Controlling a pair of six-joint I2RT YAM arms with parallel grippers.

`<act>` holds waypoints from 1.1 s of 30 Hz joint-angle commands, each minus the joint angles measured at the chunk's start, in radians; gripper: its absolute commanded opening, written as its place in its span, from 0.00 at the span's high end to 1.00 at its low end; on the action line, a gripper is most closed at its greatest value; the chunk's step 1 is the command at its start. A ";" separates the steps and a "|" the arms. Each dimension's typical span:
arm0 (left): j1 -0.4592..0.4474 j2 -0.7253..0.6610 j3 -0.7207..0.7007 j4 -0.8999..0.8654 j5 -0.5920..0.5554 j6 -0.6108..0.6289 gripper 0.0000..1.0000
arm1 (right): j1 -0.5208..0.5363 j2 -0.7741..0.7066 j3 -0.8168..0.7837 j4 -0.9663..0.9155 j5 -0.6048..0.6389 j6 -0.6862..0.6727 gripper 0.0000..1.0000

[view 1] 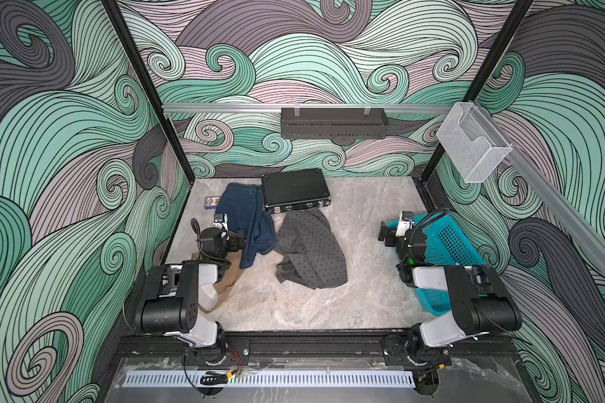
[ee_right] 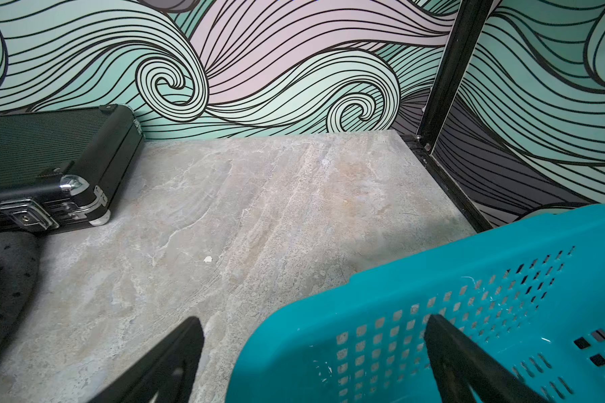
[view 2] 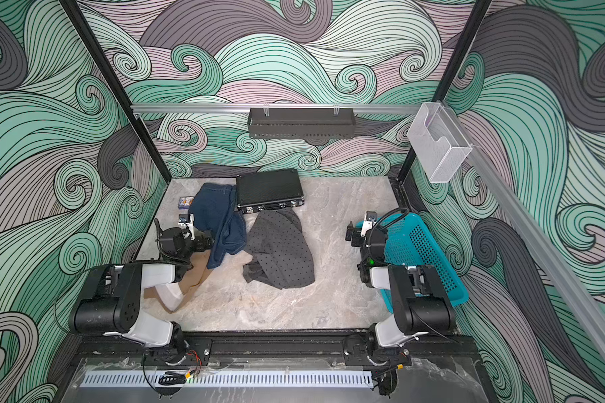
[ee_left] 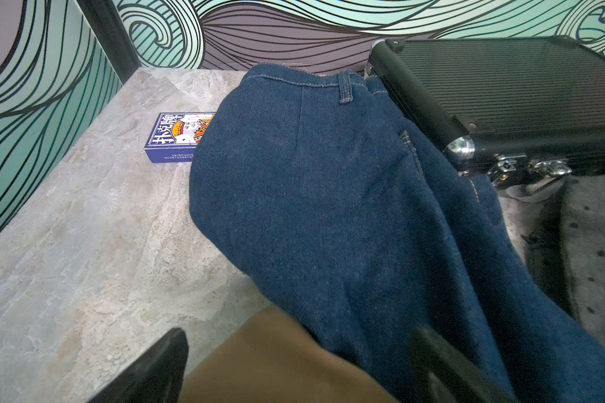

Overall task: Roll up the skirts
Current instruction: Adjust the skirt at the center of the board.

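Three skirts lie crumpled on the marble table. The dark blue denim skirt [view 1: 248, 226] [view 2: 220, 223] [ee_left: 329, 209] lies at the back left, its waistband against the black case. Mid-table lies the dark grey dotted skirt [view 1: 311, 251] [view 2: 280, 251] [ee_right: 0, 279]. The tan skirt [view 1: 229, 275] [view 2: 193, 275] [ee_left: 276, 366] lies partly under the left arm and the denim. My left gripper [view 1: 240, 240] [view 2: 206, 242] [ee_left: 301, 349] is open above the tan and denim cloth, holding nothing. My right gripper [view 1: 385, 233] [view 2: 351, 233] [ee_right: 313, 324] is open and empty over the basket's corner.
A black hard case [view 1: 294, 190] [view 2: 268, 188] [ee_left: 503, 87] [ee_right: 49, 150] stands at the back. A blue card box [view 1: 212, 201] [ee_left: 175, 137] lies beside the denim at the back left. A teal plastic basket [view 1: 447, 244] [view 2: 416, 244] [ee_right: 468, 279] sits tilted at the right edge.
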 commanded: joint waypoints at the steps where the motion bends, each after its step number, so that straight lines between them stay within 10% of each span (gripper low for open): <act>1: -0.002 0.009 0.027 -0.015 -0.007 -0.009 0.01 | -0.006 0.010 -0.006 -0.064 -0.013 -0.004 0.01; 33: -0.016 0.007 0.030 -0.023 -0.045 -0.008 0.01 | -0.006 0.008 -0.009 -0.061 -0.010 -0.006 0.01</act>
